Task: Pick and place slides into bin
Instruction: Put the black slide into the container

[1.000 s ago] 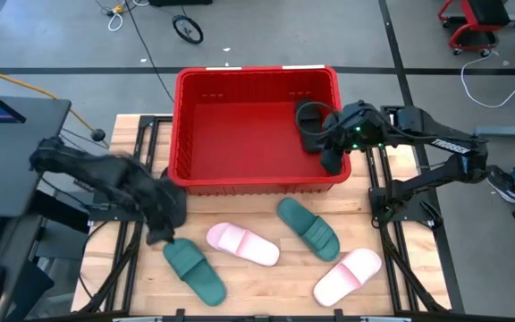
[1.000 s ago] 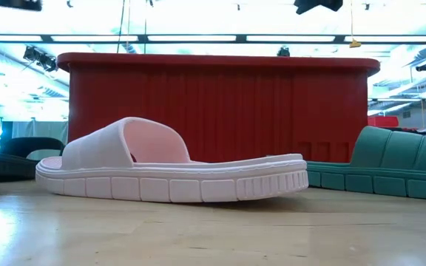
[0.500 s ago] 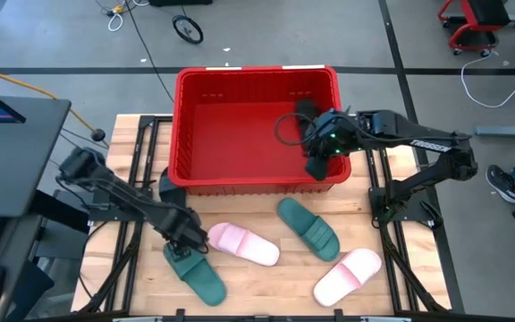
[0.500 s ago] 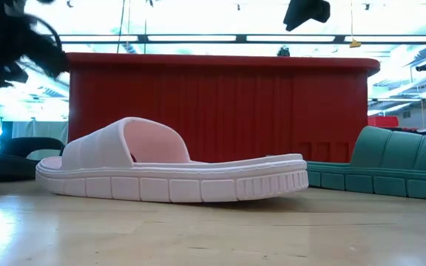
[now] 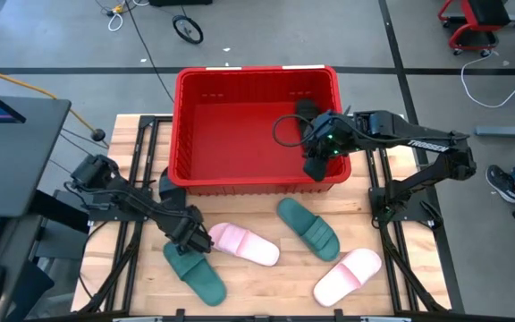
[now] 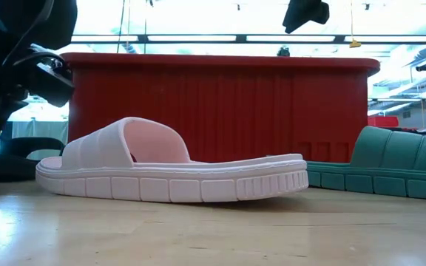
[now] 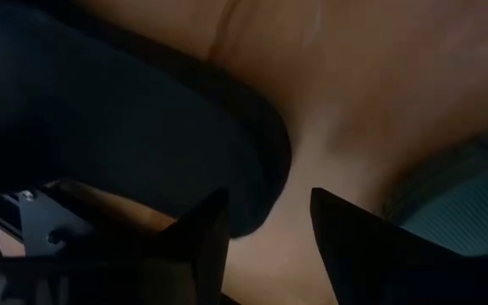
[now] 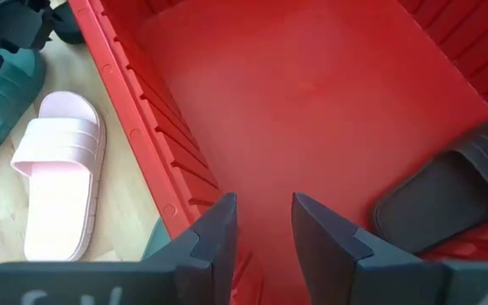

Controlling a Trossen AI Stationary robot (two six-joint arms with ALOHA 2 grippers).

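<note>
The left gripper [image 5: 189,234], fingers apart, is hovering near the table's left edge over a dark green rubber slide [image 5: 195,271]; it should be straddling the strap squarely before closing.

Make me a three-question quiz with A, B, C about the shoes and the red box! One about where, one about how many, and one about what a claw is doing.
1. Where is the black slide nearest the right gripper?
A. on the floor
B. inside the bin
C. on top of a pink slide

2. How many pink slides lie on the table?
A. two
B. four
C. none

3. What is the right gripper doing?
A. shut on a green slide
B. open, holding nothing
C. shut on a pink slide

Answers:
1 B: it lies on the bin's red bottom.
2 A: one near the middle, one farther right.
3 B: its fingers stand apart with nothing between them.
</note>
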